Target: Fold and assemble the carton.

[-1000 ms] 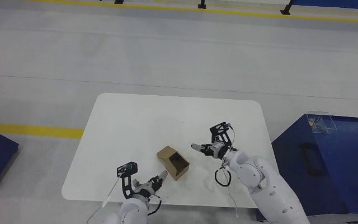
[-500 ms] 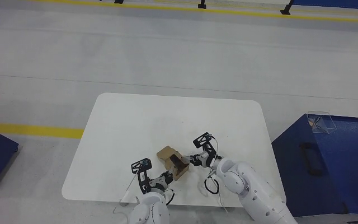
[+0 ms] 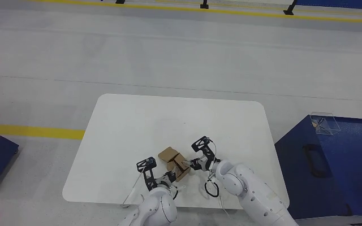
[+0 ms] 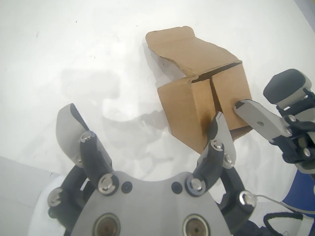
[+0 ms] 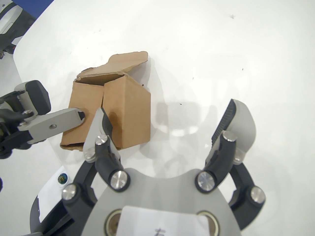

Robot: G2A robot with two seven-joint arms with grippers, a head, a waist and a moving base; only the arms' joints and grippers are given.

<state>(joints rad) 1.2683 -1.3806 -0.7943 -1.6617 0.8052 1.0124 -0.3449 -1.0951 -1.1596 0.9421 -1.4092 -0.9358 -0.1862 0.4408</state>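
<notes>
White table (image 3: 141,118). Brown carton (image 3: 174,160) lies by near edge, about midway left to right. Two small flaps folded in, meeting at seam; tabbed flap unfolded on far side. Left gripper (image 4: 141,117) near-left of carton, fingers spread wide, one fingertip touching folded flaps. Right gripper (image 5: 168,110) just right of carton, fingers wide, one fingertip likewise on flaps.

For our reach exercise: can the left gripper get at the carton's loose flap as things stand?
Probably yes: the open left gripper touches the carton, and nothing covers the flap behind it.
</notes>
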